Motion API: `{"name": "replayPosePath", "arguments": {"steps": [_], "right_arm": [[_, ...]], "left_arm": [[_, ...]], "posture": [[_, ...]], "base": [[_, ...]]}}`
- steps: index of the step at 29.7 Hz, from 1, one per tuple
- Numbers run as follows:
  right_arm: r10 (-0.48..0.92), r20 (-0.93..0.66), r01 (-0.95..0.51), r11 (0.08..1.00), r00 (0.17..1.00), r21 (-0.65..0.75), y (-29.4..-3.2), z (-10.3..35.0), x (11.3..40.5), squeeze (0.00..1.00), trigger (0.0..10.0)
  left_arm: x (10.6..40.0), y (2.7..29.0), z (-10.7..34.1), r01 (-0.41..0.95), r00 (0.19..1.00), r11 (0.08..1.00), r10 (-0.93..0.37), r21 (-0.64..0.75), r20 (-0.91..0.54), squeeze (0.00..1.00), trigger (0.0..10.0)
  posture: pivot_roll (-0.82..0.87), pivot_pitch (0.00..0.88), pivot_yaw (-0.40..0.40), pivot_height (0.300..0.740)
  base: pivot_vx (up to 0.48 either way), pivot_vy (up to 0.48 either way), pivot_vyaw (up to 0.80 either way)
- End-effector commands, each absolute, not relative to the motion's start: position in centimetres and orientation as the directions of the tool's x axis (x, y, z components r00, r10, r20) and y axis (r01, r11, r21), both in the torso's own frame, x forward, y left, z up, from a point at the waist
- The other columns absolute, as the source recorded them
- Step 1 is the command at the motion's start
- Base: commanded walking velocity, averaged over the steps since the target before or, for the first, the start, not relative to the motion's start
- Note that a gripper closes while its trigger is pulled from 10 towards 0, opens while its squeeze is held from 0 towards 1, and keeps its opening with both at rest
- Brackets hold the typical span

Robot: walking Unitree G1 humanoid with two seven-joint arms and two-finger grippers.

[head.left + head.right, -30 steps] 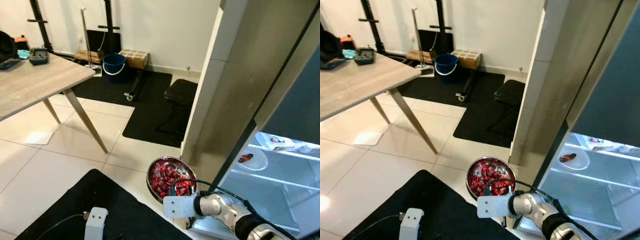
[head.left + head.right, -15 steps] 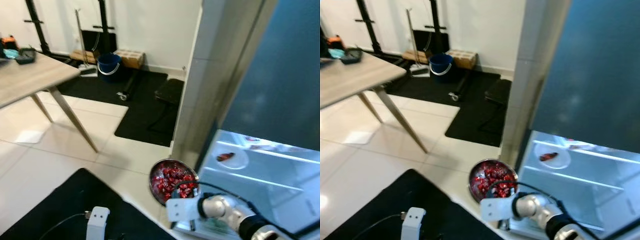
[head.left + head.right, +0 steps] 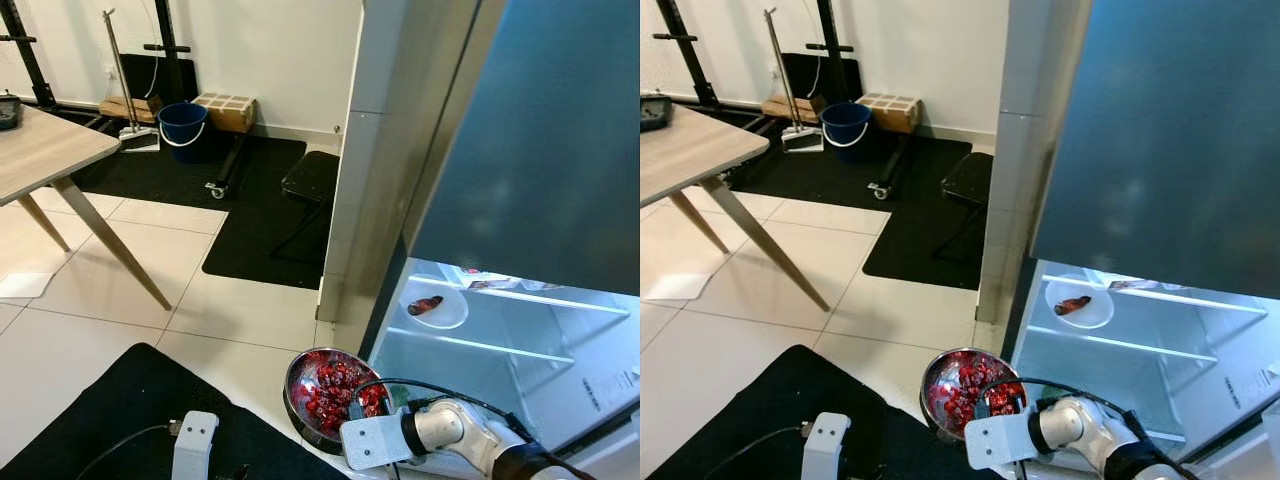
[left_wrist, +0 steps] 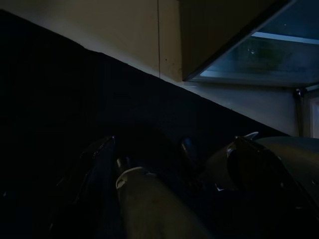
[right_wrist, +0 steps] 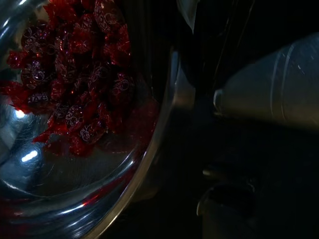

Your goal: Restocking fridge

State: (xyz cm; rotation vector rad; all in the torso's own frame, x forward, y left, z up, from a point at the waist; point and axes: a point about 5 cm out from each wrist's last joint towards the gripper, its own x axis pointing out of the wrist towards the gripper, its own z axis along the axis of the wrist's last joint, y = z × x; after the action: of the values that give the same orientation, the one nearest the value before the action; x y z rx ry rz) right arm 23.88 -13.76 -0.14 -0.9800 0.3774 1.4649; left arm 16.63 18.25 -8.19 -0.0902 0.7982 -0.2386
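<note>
The right arm [image 3: 455, 430] reaches across the lower edge of the head views, at the foot of the open fridge [image 3: 520, 330]. A metal bowl [image 3: 296, 385] filled with red-wrapped sweets [image 3: 335, 385] sits at the wrist end of this arm, above the white floor tiles and just beside the lower corner of the fridge opening. In the right wrist view the bowl's rim [image 5: 159, 134] runs close against the dark gripper body, with the sweets [image 5: 75, 84] heaped to one side of the shiny inner wall. The right gripper appears to hold the bowl by its rim, but the view is too dark to show its fingers, so whether they are apart or together cannot be told.

The left arm [image 3: 192, 445] hangs low over a black mat [image 3: 110, 410]. In the left wrist view the left gripper [image 4: 147, 149] shows two dark fingers [image 4: 97, 152] spread apart with nothing between them, over the mat.

Inside the fridge, a white plate [image 3: 435, 308] carrying a small dark red item rests on a glass shelf [image 3: 500, 350]. The fridge's grey door [image 3: 540, 140] stands above the lit opening.

A wooden table [image 3: 45, 150] stands at the left. A blue bucket [image 3: 182, 125] stands near the far wall.
</note>
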Motion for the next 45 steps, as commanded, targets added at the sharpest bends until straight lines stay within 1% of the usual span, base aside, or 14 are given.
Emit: {"name": "replayPosePath", "arguments": {"steps": [1,3,4,11,14,15,17,18,21,24,27,32,36,45], "right_arm": [[0.647,-0.748,-0.920,-0.187,0.148,-0.344,-14.1,0.4,24.3,0.00,10.0],[0.640,-0.755,-0.922,-0.189,0.146,-0.338,-14.5,0.5,24.3,0.00,10.0],[0.619,-0.772,-0.928,-0.184,0.147,-0.324,-15.4,0.5,24.2,0.00,10.0],[0.571,-0.804,-0.941,-0.151,0.166,-0.302,-17.7,0.5,24.1,0.00,10.0],[0.581,-0.797,-0.944,-0.139,0.166,-0.298,-18.1,0.8,24.1,0.00,10.0],[0.615,-0.775,-0.948,-0.141,0.143,-0.287,-17.6,1.0,23.8,0.00,10.0],[0.639,-0.759,-0.950,-0.144,0.126,-0.279,-17.3,1.2,23.7,0.00,10.0],[0.678,-0.730,-0.944,-0.177,0.089,-0.279,-16.4,1.6,23.3,0.00,10.0],[0.692,-0.718,-0.938,-0.197,0.074,-0.287,-16.0,1.8,23.2,0.00,10.0],[0.722,-0.690,-0.912,-0.246,0.054,-0.328,-14.6,2.4,23.0,0.00,10.0],[0.737,-0.674,-0.898,-0.265,0.046,-0.351,-13.8,2.8,23.1,0.00,10.0],[0.725,-0.688,-0.892,-0.293,0.028,-0.345,-13.7,3.1,23.0,0.00,10.0],[0.717,-0.696,-0.890,-0.298,0.030,-0.346,-13.9,3.1,23.1,0.00,10.0],[0.705,-0.708,-0.889,-0.296,0.043,-0.349,-13.9,3.2,23.2,0.00,10.0]], "left_arm": [[16.3,18.3,-8.3,0.172,0.669,0.970,-0.241,-0.169,-0.703,0.00,10.0],[16.3,18.3,-8.3,0.172,0.670,0.971,-0.241,-0.169,-0.703,0.00,10.0],[16.3,18.4,-8.3,0.172,0.670,0.971,-0.240,-0.168,-0.702,0.00,10.0],[16.3,18.5,-8.3,0.171,0.670,0.971,-0.238,-0.167,-0.703,0.00,10.0],[16.3,18.5,-8.3,0.172,0.669,0.971,-0.238,-0.165,-0.704,0.00,10.0],[16.3,18.5,-8.3,0.174,0.668,0.971,-0.239,-0.164,-0.705,0.00,10.0],[16.3,18.5,-8.3,0.176,0.668,0.971,-0.240,-0.164,-0.705,0.00,10.0],[16.3,18.5,-8.3,0.178,0.666,0.971,-0.240,-0.162,-0.706,0.00,10.0],[16.3,18.6,-8.3,0.179,0.667,0.971,-0.240,-0.161,-0.706,0.00,10.0],[16.3,18.6,-8.3,0.182,0.666,0.970,-0.240,-0.158,-0.706,0.00,10.0],[16.3,18.7,-8.3,0.183,0.667,0.971,-0.239,-0.156,-0.706,0.00,10.0],[16.3,18.8,-8.2,0.188,0.666,0.970,-0.241,-0.153,-0.706,0.00,10.0],[16.3,18.8,-8.2,0.195,0.664,0.969,-0.243,-0.150,-0.707,0.00,10.0],[16.4,18.6,-8.2,0.203,0.663,0.967,-0.253,-0.156,-0.704,0.00,10.0]], "posture": [[-0.05,0.000,-0.056,0.740],[-0.05,0.000,-0.056,0.740],[-0.05,0.000,-0.056,0.740],[-0.05,0.000,-0.054,0.740],[-0.05,0.000,-0.054,0.740],[-0.05,0.000,-0.054,0.740],[-0.05,0.000,-0.054,0.740],[-0.05,0.000,-0.050,0.740],[-0.05,0.000,-0.050,0.740],[-0.05,0.000,-0.047,0.740],[-0.05,0.000,-0.047,0.740],[-0.05,0.000,-0.045,0.740],[-0.05,0.000,-0.045,0.740],[-0.04,0.000,-0.045,0.740]], "base": [[0.000,0.000,0.00],[0.000,0.000,0.00],[0.000,0.000,0.00],[0.000,0.000,0.00],[0.000,0.000,0.00],[0.000,0.000,0.00],[0.000,0.000,0.00],[0.000,0.000,0.00],[0.000,0.000,0.00],[0.000,0.000,0.00],[0.000,0.000,0.00],[0.000,0.000,0.00],[0.000,0.000,0.00],[0.000,-0.319,0.00]]}}
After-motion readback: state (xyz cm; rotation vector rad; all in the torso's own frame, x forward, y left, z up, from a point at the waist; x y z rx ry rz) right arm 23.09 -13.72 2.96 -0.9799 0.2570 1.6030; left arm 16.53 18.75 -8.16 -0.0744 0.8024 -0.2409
